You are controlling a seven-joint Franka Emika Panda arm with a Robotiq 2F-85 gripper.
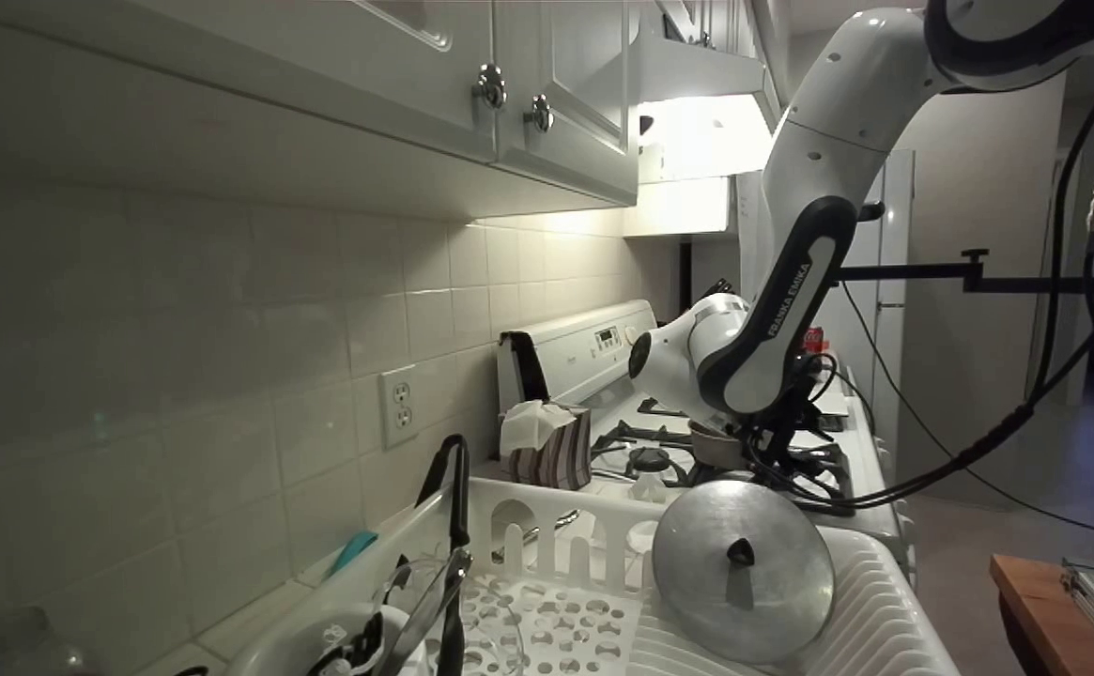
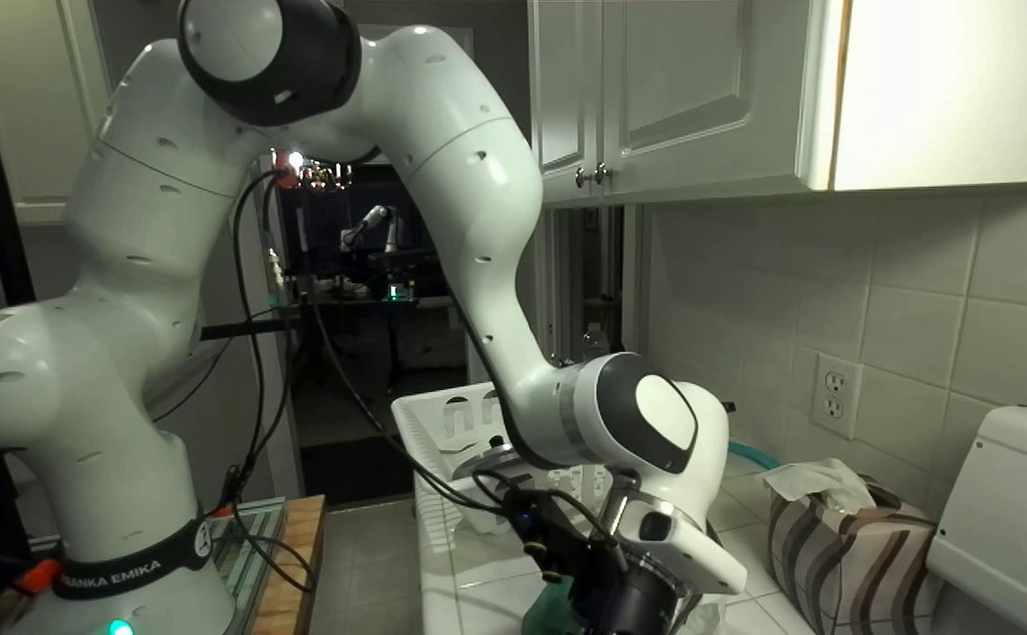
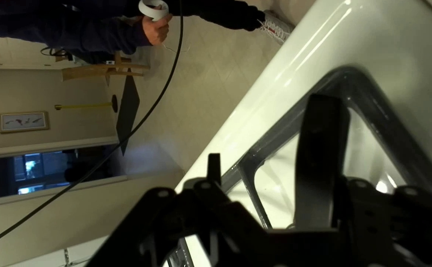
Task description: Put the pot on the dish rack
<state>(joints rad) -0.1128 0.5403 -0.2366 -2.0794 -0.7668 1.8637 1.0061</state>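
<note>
Looking plain white, slotted, ribbed and pierced with round holes, the dish rack (image 1: 664, 652); jaws apart

White cupboards (image 1: 321, 56) across the upper left of the frame in an exterior view, a tiled wall (image 1: 227, 376) below them, a stove (image 1: 575, 361) with black burner grates (image 1: 640, 435) right of centre and a dish rack (image 1: 885, 620) holding a metal lid (image 1: 711, 573) at the bottom show a kitchen.

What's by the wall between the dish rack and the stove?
A striped box with white tissue stands between the dish rack and stove, in both exterior views.
</note>
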